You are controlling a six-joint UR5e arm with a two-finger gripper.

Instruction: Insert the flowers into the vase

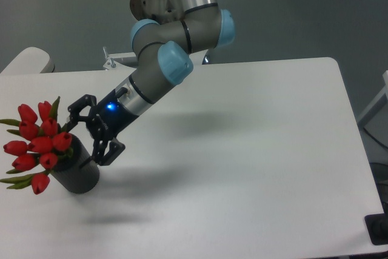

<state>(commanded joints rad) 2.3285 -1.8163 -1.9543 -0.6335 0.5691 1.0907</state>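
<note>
One vase (77, 176) is being counted on one white table (254, 150). One bunch of flowers (37, 144) is being counted, with about nine red buds visible. One gripper (91, 130) is being counted on one arm (176, 34).

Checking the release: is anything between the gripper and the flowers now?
Nothing. In the camera view the open gripper sits just right of the flowers, which stand in the vase.
</note>
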